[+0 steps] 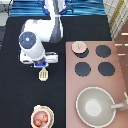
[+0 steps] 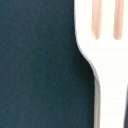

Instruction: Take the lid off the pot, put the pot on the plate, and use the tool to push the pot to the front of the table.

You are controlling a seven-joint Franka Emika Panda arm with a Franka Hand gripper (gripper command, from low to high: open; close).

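While the tool is approached:
Gripper (image 1: pixel 42 64): positioned directly above the tool; finger state cannot be told.
Tool (image 1: pixel 43 75): flat, slotted, cream spatula (image 2: pixel 107 55).

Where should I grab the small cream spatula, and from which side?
Probably by its thin handle, coming straight down from above: the small cream slotted spatula is up at the gripper, above the black table, its wide head toward the exterior view's bottom. The hand hovers right over the handle end.

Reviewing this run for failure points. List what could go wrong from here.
The gripper sits directly over the tool, whose slotted head shows at the wrist view's upper right; a skewed grasp might let it slip. The pot on the plate lies near the table edge; pushing might send it off.
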